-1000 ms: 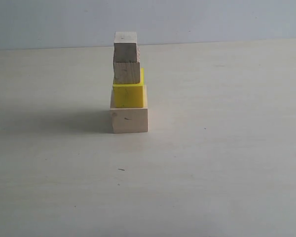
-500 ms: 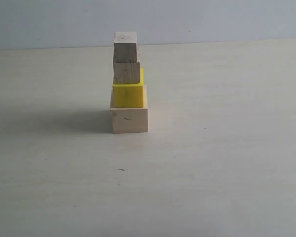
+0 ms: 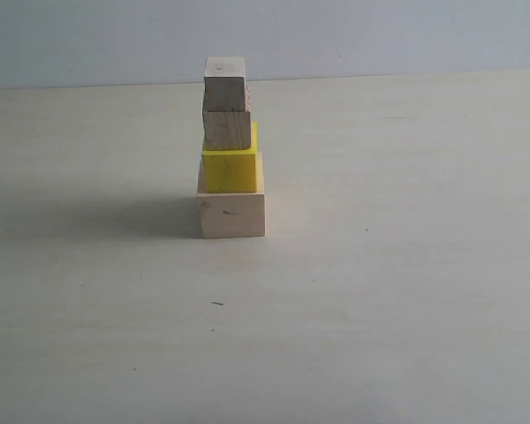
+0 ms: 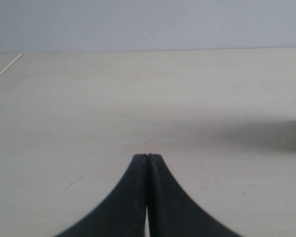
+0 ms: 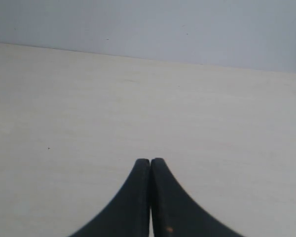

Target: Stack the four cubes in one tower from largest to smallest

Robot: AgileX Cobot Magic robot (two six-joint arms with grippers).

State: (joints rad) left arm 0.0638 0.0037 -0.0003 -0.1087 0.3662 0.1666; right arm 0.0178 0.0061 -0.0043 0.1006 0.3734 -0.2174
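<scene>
Exterior view: all four cubes stand in one tower on the pale table (image 3: 406,283), left of centre and toward the far half. Order, bottom up: large wooden cube (image 3: 231,216) on the table, yellow cube (image 3: 229,172) on it, medium wooden cube (image 3: 227,130) on the yellow, small wooden cube (image 3: 225,90) on top. Each sits flat on the one below. The column is roughly upright, the upper cubes set slightly to the left on the base. A soft shadow lies on the table left of the base. No arm appears in this view. Left gripper (image 4: 147,157): fingers pressed together, nothing between them, bare table beyond. Right gripper (image 5: 150,161): fingers likewise closed tip to tip, holding nothing, over bare table.
</scene>
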